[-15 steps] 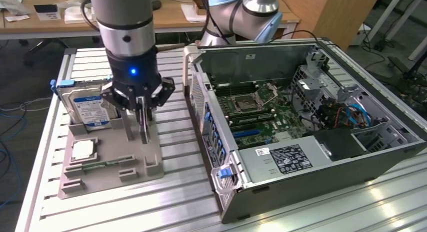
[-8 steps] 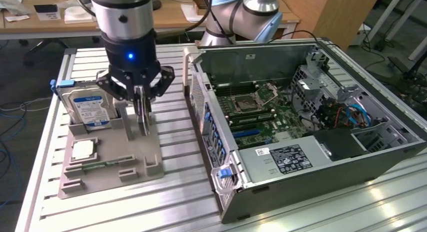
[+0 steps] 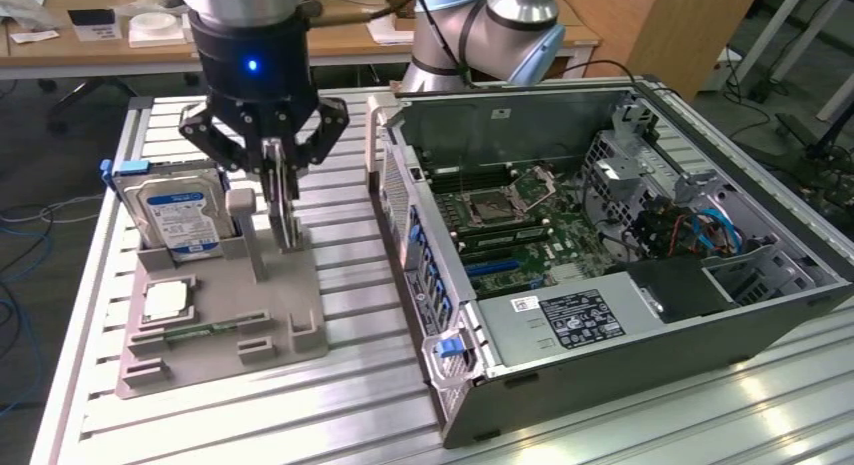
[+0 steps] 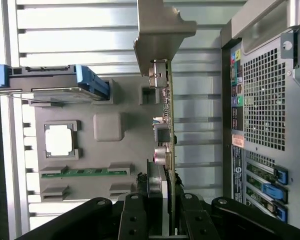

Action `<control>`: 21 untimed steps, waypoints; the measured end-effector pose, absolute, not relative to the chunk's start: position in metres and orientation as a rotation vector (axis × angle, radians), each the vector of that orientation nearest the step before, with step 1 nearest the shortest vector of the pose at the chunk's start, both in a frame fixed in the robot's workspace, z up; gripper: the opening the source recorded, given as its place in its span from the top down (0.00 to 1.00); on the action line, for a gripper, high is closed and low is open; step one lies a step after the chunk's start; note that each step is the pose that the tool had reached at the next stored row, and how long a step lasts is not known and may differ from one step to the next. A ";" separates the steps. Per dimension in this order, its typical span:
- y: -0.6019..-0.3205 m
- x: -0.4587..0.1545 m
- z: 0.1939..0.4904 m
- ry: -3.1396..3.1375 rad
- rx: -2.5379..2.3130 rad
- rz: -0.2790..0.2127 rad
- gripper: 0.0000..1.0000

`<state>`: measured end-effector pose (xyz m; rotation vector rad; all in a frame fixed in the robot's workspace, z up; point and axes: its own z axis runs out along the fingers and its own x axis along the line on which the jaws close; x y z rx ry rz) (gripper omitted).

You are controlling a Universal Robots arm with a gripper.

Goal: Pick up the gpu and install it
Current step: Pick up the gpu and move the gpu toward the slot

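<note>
Nearest the wrist camera, black gripper (image 4: pixel 165 202) clamped on the gpu (image 4: pixel 169 125), one finger against each face, dark card seen edge-on between them. Silver mounting bracket (image 4: pixel 160 35) at the card's far end, away from the fingers.

From the exterior view: gpu held upright, hanging straight down from the gripper over the grey holder tray (image 3: pixel 287 335), lower end down among the tray's raised posts. Cannot tell whether that end touches the tray or hangs just clear.

Just beside the gpu, toward the exterior view's left, blue-and-white-labelled hard drive (image 3: pixel 176 213) standing on edge in its slot. Closer to the exterior camera on the same tray, pale square processor (image 3: pixel 166 301) lying flat in a recess, then narrow green memory stick (image 3: pixel 200 332) lying lengthwise. Tray resting on the slatted metal counter (image 3: pixel 360 415).

On the exterior view's right, computer case (image 3: pixel 641 375) lying on its side, open face up, green motherboard (image 3: pixel 527 240) exposed inside, near the tray but apart from it. Gpu outside the case, not installed.
</note>
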<state>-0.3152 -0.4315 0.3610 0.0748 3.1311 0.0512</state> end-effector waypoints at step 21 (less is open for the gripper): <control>-0.431 -0.315 0.425 3.142 0.020 0.051 0.72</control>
